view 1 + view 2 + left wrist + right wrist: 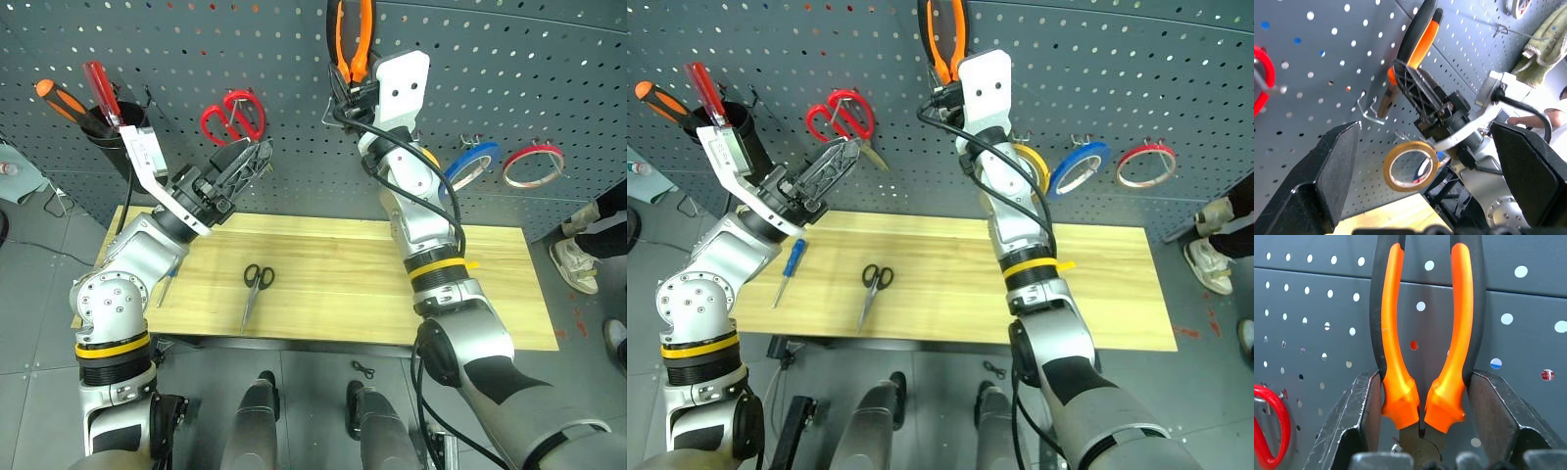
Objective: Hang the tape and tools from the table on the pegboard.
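Note:
My right gripper [1422, 399] is shut on the pliers [351, 39] near their head, with the orange-and-black handles pointing up against the pegboard [549, 69] at top centre. A bare metal hook shows just beside the pliers' nose in the left wrist view. The blue tape [470, 162] hangs on a hook to the right of that arm. Small black-handled scissors [257, 284] lie on the table [343, 304] left of centre. The blue-handled screwdriver [790, 269] lies near the table's left end. Above it my left gripper [257, 157] is raised, open and holding nothing.
Red-handled scissors [233, 117] hang on the board beside my left gripper. A black cup [110, 127] with orange- and red-handled screwdrivers sits at the far left. A yellow tape roll [1410, 166] and a red tape ring [532, 164] hang at the right. A person's shoes [576, 262] stand past the table's right end.

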